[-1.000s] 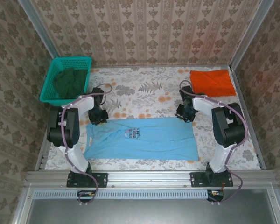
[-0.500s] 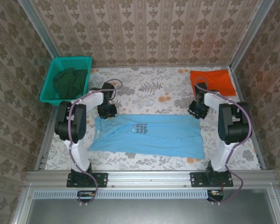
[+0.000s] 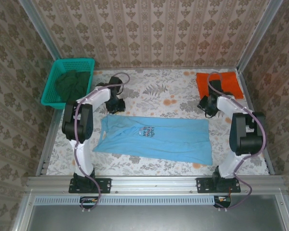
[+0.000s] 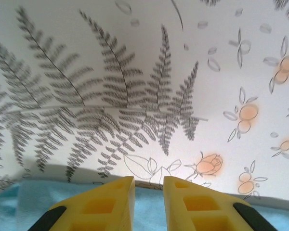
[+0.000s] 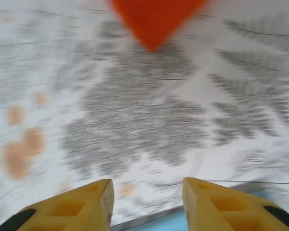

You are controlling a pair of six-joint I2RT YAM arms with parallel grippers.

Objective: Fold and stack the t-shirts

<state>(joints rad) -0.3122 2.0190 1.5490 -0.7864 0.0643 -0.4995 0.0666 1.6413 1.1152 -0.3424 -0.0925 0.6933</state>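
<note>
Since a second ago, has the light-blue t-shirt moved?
Yes. The light-blue t-shirt has slid right and slightly back, its far right corner nearer the orange t-shirt.

Motion blur smears the right wrist view, softening the tablecloth print (image 5: 135, 110); the orange t-shirt (image 5: 154, 21) is cut by the top edge, the light-blue t-shirt (image 5: 154, 225) a mere sliver at the bottom. In the left wrist view, the left gripper (image 4: 149, 182) covers part of the blue cloth, both cropped below; from above, the chest lettering (image 3: 148, 132) is too small to read.

The light-blue t-shirt (image 3: 173, 139) contrasts with the orange t-shirt (image 3: 231, 84) and the teal basket (image 3: 72, 61).
</note>
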